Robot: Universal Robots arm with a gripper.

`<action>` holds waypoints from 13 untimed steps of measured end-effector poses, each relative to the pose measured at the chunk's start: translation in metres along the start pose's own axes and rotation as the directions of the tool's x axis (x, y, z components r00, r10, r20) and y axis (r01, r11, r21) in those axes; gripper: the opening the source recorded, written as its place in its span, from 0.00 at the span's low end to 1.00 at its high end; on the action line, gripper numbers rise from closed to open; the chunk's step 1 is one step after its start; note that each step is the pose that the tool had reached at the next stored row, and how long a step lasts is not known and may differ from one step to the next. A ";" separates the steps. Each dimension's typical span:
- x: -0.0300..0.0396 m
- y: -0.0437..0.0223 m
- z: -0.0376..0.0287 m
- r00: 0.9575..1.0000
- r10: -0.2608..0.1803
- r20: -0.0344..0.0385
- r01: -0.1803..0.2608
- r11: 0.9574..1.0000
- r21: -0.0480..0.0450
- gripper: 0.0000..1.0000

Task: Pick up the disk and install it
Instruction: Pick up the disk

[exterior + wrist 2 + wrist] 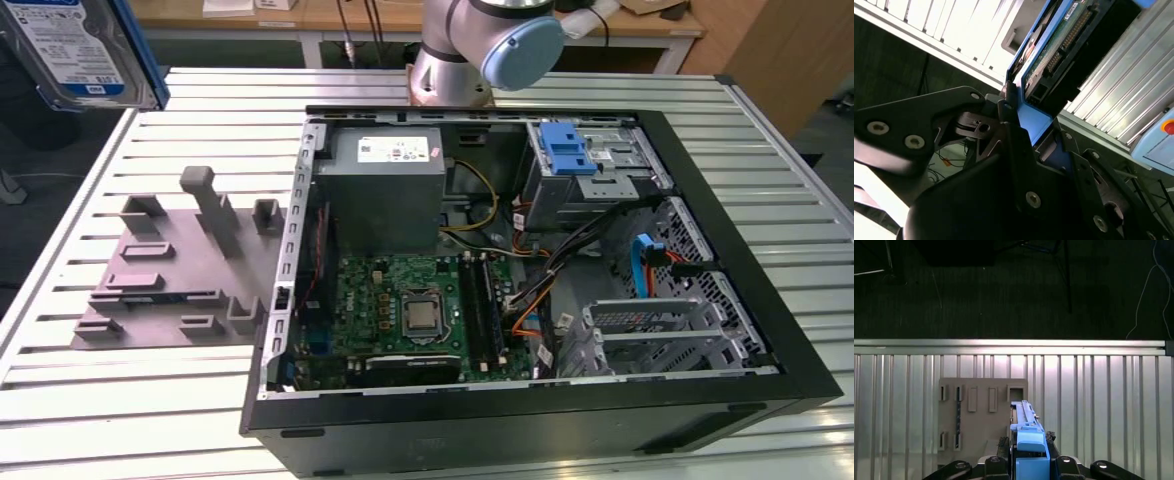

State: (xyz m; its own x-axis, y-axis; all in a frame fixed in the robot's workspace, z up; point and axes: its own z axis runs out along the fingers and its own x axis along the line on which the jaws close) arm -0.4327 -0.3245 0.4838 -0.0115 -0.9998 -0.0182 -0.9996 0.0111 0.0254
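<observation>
The disk (74, 45), a silver drive with a white-and-blue label in a blue plastic bracket, hangs high at the exterior view's far left, above the table's left edge. In the first wrist view the disk (1026, 432) shows edge-on, and my gripper (1029, 452) is shut on its blue bracket, above the grey fixture plate (981, 415). The second wrist view shows the black fingers (1014, 135) clamped on the blue bracket, with the disk's (1054, 55) circuit-board side turned up.
An open black computer case (747, 300) lies on the slatted metal table (160, 400), with a motherboard (400, 310), a grey power-supply box (387, 180) and a drive cage with a blue latch (567, 150). The grey fixture plate (174, 270) sits left of the case. The arm's base (461, 60) stands behind it.
</observation>
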 end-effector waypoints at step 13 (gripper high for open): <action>-0.0001 -0.0028 -0.0043 1.000 0.000 0.000 0.000 1.000 0.000 0.36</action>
State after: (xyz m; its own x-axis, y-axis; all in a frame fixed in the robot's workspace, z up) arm -0.4298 -0.3245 0.4881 -0.0115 -0.9998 -0.0182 -0.9996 0.0110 0.0254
